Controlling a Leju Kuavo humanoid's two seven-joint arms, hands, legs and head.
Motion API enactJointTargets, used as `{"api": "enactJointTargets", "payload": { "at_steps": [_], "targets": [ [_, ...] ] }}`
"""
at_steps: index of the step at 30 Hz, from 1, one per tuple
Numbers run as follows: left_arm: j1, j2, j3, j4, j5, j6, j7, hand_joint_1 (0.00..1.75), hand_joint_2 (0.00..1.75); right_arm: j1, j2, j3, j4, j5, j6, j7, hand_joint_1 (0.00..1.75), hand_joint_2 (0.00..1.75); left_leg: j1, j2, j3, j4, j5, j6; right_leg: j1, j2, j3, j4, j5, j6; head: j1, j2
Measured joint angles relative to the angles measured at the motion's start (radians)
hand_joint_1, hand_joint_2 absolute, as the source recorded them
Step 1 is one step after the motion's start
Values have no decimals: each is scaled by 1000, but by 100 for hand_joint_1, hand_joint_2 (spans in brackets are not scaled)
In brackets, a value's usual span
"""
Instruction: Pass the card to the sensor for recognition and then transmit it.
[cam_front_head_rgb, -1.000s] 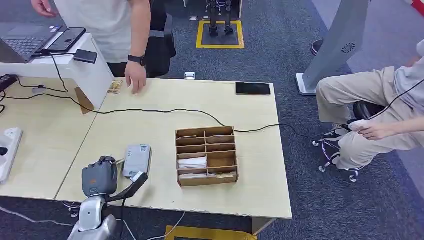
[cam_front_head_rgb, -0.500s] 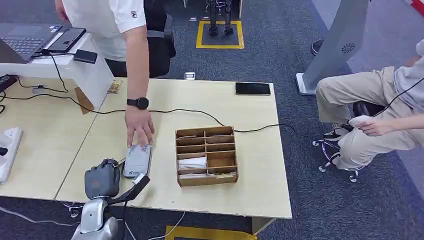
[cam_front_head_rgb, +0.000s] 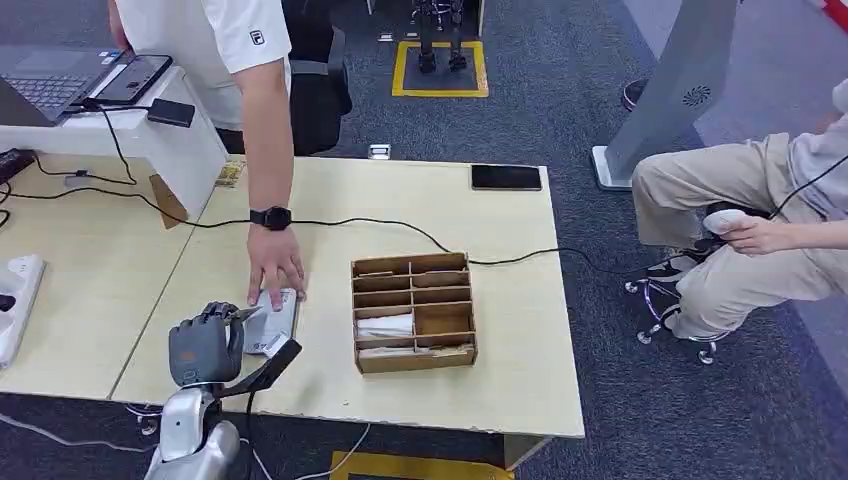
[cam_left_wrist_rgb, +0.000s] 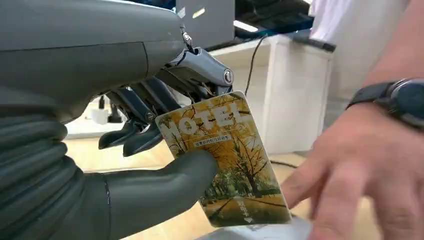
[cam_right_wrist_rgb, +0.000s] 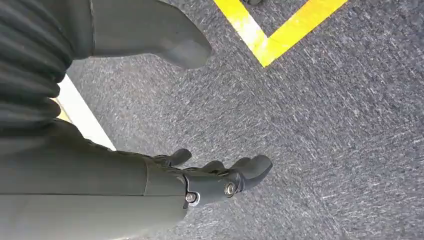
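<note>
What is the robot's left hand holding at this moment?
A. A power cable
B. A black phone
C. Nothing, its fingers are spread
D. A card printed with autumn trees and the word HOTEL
D: in the left wrist view the left hand pinches the card, yellow trees and HOTEL on its face, between thumb and fingers.

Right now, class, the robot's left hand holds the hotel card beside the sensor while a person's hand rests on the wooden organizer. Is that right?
Not quite. The head view shows the person's hand resting on the sensor, not on the wooden organizer. The rest stands: the left hand holds the hotel card beside the sensor.
</note>
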Motion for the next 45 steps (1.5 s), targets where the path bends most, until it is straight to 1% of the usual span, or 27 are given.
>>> {"api": "enactJointTargets", "payload": {
  "at_steps": [5,13,17,21,26,30,31,33,34,35,45],
  "targets": [
    [0,-16,20,-37,1,0,-33,175,175,0,0,0,0,1,0,0,0,175,0,0,0,0,0,0,0,0,0,0,0,0,0,0],
    [1,-30,30,-47,-5,-1,-47,175,175,-1,0,0,1,1,0,0,0,175,0,0,0,0,0,0,0,0,0,0,0,0,0,0],
    [0,-29,29,-34,-17,-1,-17,175,175,-1,0,0,3,1,0,0,0,175,0,0,0,0,0,0,0,0,0,0,0,0,0,0],
    [-5,-18,23,23,-33,-1,46,175,175,-1,0,0,5,-1,1,0,0,175,0,0,0,0,0,0,0,0,-1,0,0,0,0,0],
    [-5,-18,23,23,-33,-1,46,175,175,-1,0,0,5,-1,1,0,0,175,0,0,0,0,0,0,0,0,-1,0,0,0,0,0],
    [-10,-11,16,43,-38,-1,67,175,175,-1,0,0,5,-2,2,0,0,175,0,0,0,0,0,0,0,0,-1,0,0,0,0,0],
    [-25,7,-8,95,-44,-2,114,175,175,-2,0,0,6,-1,3,0,0,175,0,0,0,0,0,0,0,0,0,0,0,0,0,0],
    [-33,24,-38,138,-32,-2,134,175,175,-2,0,0,6,-1,3,0,0,175,0,0,1,0,0,0,0,0,0,0,0,0,0,0],
    [-54,49,-93,217,5,-7,156,175,175,-2,0,0,6,-1,3,2,0,175,0,-1,1,0,0,0,0,-1,1,0,0,0,0,0],
    [-74,71,-140,274,26,-26,173,175,175,-2,0,0,5,1,4,2,0,175,0,-2,2,0,0,0,0,-3,3,0,0,0,0,0],
    [-95,92,-214,328,77,-32,202,175,175,-2,0,0,5,4,11,9,0,175,0,-4,5,0,0,0,-1,-5,6,0,0,0,0,0]
  ]
}}
